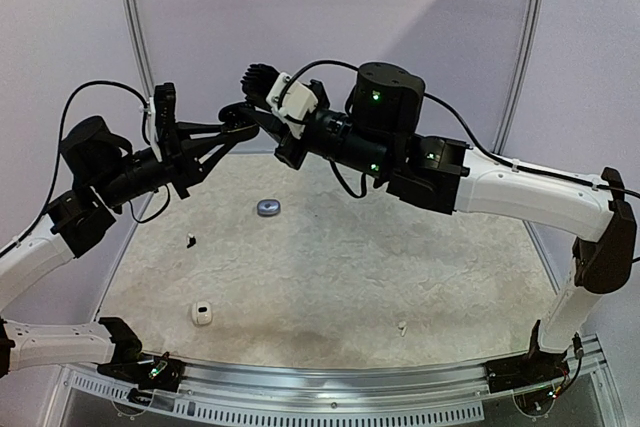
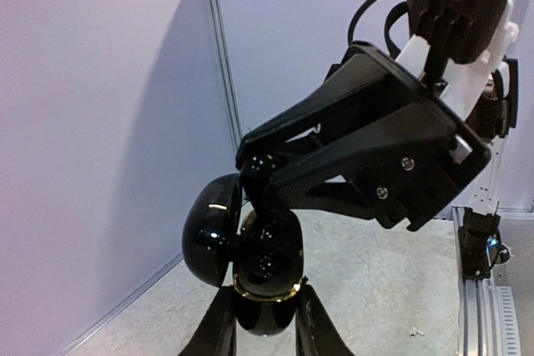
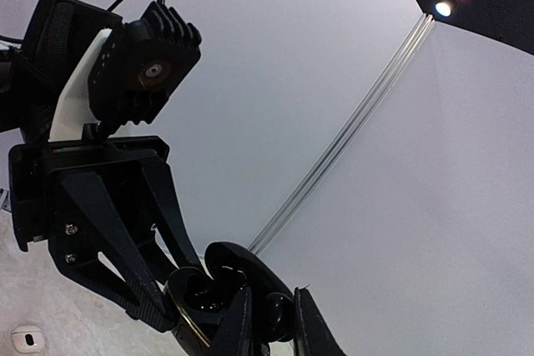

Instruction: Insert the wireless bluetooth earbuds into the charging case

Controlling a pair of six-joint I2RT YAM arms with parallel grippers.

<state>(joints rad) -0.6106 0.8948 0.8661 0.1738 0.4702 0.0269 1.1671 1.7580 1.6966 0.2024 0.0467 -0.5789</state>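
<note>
Left gripper (image 2: 265,327) is clamped on the black charging case (image 2: 267,277), held aloft with its lid swung open (gold rim visible). Right gripper (image 3: 271,327) pinches a small black earbud (image 2: 264,169) at the case's mouth. On the table (image 1: 350,267) lie a black bud (image 1: 189,241), a white bud (image 1: 402,327), a grey case (image 1: 268,207) and a white case (image 1: 202,313), well apart.

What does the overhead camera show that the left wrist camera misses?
Only overhead: a grey case, a white case and a loose black bud on the table. Only left wrist: the open inside of the black charging case. Both: the left gripper holding that case, and the right gripper holding what looks like a black earbud at it.
</note>
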